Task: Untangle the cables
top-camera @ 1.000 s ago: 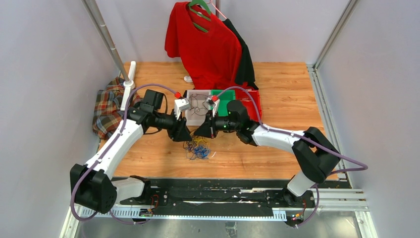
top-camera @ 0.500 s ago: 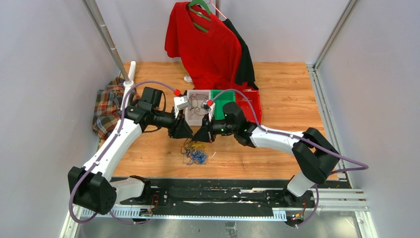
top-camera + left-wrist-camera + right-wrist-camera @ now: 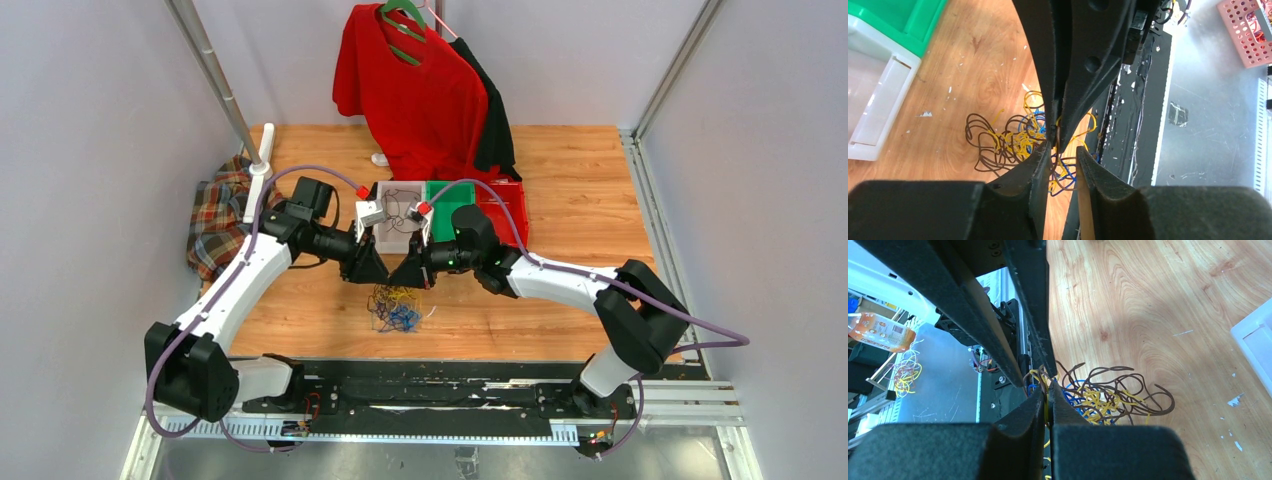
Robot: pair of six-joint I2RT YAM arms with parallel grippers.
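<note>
My right arm has drifted a touch toward the left side since a second ago, and the wedge tips now meet nose to nose just above the pile. My right gripper (image 3: 1049,396) has its matte black, grainy fingers pinched together, with a yellow strand running up the slit between them. My left gripper (image 3: 1063,150) is parted by a narrow gap, and one of its tapered tips touches the right one's closed point. A cable strand from the right gripper's tips sits inside that gap. Below both lie the cables (image 3: 393,308), a loose nest of thin, springy loops in yellow, blue and a dark brown-black, resting on the wooden table (image 3: 1148,300), whose pale varnished grain is dotted with white flecks. Just beyond the pile stands a clear, boxy plastic bin (image 3: 870,105), touching a glossy green bin (image 3: 895,20). Farther out, a red shirt (image 3: 420,90) hangs on a green hanger and a crumpled plaid cloth (image 3: 215,225) lies at the left edge. Off the table I see a pink perforated basket (image 3: 1243,30) and a bottle with an orange label (image 3: 878,330) — its print is too small for me to read.
</note>
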